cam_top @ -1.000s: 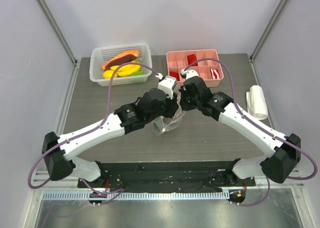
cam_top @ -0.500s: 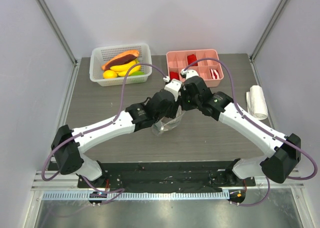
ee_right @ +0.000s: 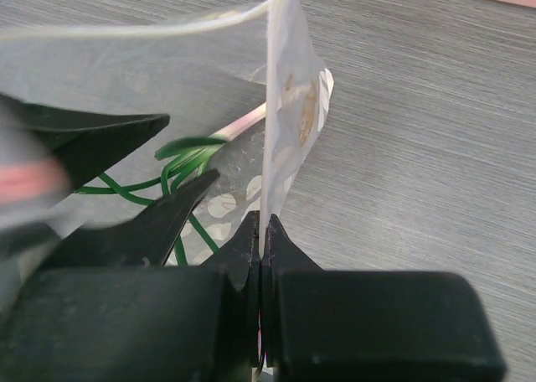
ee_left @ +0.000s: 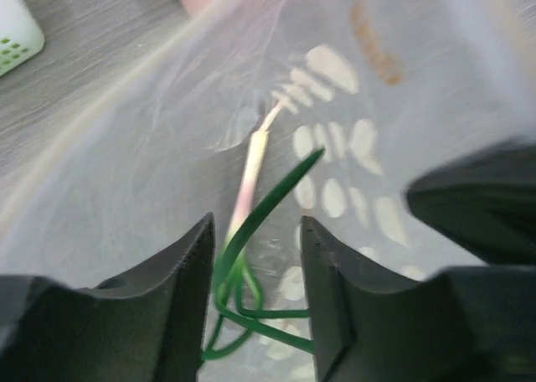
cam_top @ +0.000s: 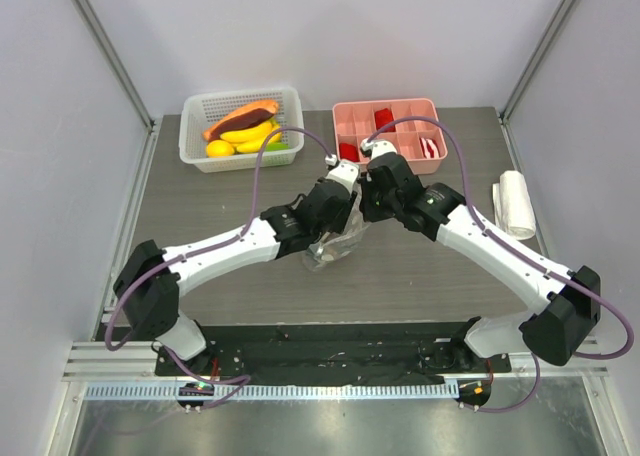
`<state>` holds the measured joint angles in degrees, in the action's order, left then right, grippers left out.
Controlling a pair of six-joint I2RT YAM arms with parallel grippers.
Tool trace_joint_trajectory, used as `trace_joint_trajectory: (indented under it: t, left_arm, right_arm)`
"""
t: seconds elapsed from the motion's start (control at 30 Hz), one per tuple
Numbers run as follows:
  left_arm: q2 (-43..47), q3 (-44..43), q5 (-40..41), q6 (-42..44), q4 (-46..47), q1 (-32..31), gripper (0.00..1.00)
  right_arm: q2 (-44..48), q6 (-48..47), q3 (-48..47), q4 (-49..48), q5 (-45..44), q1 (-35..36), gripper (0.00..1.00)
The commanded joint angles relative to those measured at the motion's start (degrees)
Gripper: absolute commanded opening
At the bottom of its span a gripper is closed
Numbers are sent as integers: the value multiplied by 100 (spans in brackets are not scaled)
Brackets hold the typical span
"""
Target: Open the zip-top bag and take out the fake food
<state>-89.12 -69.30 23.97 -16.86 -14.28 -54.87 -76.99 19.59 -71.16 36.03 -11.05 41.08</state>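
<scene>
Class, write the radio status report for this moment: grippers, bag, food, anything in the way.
Right gripper shut on bag edge, holding it up. Left gripper open inside bag, astride green piece. Bag film crowds left gripper.

Zip-top bag (ee_right: 289,105) wall is pinched between the closed fingertips of the right gripper (ee_right: 261,231) and held upright above the grey worktop (ee_right: 419,105). Behind it, a green piece (ee_right: 170,153) with a pale pink stalk is seen between the parted left gripper (ee_right: 193,147) fingers.
</scene>
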Motion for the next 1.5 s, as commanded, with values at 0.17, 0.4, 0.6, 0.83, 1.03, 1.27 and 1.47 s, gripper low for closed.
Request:
trace_joint_trajectory:
  t: [0.17,0.4,0.6,0.83,1.03,1.27,1.47]
  left_arm:
    - [-211,400,-6,139,523,126,40]
    - [-483,-39,99,359,286,152,15]
    - [-352,-145,240,438,93,179,0]
    - [667,-522,-497,-61,-329,179,0]
    - [1002,-1173,-736,-528,-558,187,0]
    - [967,-2095,-295,-722,-822,301,1]
    - [1151,-2545,-1128,-941,-866,704,1]
  right_arm:
    - [70,-52,-285,-175,-73,14,1]
    - [61,-52,-276,-167,-82,14,1]
    - [105,-70,-267,-158,-134,23,1]
    - [18,-79,-223,-175,-161,23,1]
    - [0,-35,-460,-263,130,23,1]
    - [-35,-219,-399,-123,-354,14,1]
    - [-53,-272,-206,-123,-819,23,1]
